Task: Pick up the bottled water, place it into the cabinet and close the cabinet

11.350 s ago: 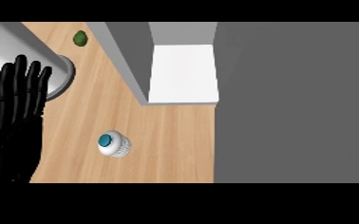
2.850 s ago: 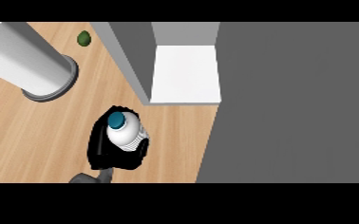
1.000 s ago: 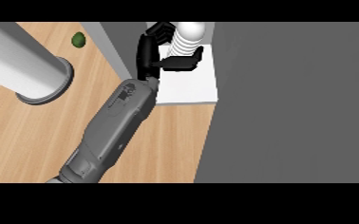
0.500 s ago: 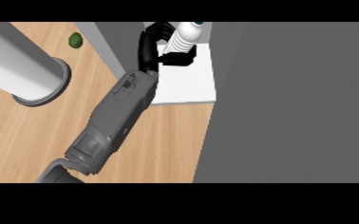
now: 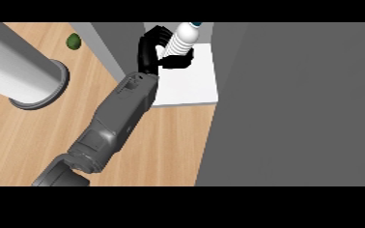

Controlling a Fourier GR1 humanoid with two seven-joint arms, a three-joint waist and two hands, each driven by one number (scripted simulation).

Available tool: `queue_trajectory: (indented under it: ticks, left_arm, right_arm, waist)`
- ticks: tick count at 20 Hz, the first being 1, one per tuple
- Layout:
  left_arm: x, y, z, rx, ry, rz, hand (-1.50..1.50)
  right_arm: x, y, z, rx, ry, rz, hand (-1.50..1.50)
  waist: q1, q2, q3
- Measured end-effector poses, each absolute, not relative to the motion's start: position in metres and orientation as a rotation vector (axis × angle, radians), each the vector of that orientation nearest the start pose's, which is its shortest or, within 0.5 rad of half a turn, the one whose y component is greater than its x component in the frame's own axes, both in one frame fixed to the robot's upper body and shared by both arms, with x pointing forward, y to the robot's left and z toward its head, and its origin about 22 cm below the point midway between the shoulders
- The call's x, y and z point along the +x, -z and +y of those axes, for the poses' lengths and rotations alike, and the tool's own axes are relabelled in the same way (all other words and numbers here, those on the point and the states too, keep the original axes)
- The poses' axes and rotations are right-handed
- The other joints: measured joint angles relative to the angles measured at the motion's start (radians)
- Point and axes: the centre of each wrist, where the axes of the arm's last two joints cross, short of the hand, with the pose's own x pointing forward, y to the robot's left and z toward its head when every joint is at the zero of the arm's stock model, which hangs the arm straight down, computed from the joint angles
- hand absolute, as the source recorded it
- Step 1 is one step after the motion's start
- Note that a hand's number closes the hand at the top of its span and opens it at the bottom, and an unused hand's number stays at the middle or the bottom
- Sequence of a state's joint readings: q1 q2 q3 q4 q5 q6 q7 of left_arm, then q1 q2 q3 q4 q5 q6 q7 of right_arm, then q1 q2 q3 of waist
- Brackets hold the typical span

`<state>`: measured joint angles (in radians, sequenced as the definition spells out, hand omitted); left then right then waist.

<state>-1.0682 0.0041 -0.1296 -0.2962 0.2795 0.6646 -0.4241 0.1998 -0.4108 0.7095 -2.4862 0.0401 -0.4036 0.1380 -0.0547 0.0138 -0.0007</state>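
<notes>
1. Curling round the bottled water (image 5: 182,37), my left hand (image 5: 151,48) has its black fingers wrapped round the far left side of the bottle and the thumb across its near side, so the hand is holding the bottle.
2. The bottle is white with ridged sides and leans away from me, its blue-green cap (image 5: 197,24) pointing to the upper right at the top of the view.
3. The bottle sits over the far end of the cabinet's white floor (image 5: 192,84); I cannot tell whether its base touches that floor.
4. My grey forearm (image 5: 118,121) runs from the lower left edge diagonally up to the hand, crossing the near left corner of the white floor.
5. The cabinet's grey side wall (image 5: 107,43) stands just left of my hand, between it and the open bench.
6. A broad grey surface (image 5: 285,101) fills the whole right side, bordering the white floor.
7. The wooden bench (image 5: 167,140) lies under my forearm and in front of the cabinet.
8. A thick grey cylinder (image 5: 28,77) with a flared end shows at the left edge.
9. A small dark green object (image 5: 73,41) rests on the bench beyond the cylinder, near the cabinet wall.
</notes>
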Motion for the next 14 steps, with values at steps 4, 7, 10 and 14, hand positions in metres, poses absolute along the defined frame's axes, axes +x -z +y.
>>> queue_trajectory:
  ticks: [4,7,10,14]
  left_arm:
    - [0.427,-0.029,0.104,0.443,0.011,-1.685,1.5]
    - [0.427,-0.026,0.104,0.487,0.027,-1.685,-1.5]
    - [0.425,-0.02,0.107,0.537,0.054,-1.677,-1.5]
    - [0.425,-0.017,0.112,0.608,0.117,-1.653,-1.5]
  right_arm:
    - [0.099,-0.154,-0.167,0.317,-0.242,-1.964,-1.5]
    - [0.098,-0.153,-0.167,0.327,-0.242,-1.966,-1.5]
    - [0.1,-0.153,-0.166,0.33,-0.242,-1.974,-1.5]
    - [0.099,-0.152,-0.166,0.338,-0.238,-1.979,-1.5]
  waist:
    - [-0.005,0.003,0.0]
    - [-0.011,0.005,0.0]
    - [-0.014,0.008,0.0]
    - [-0.02,0.009,0.0]
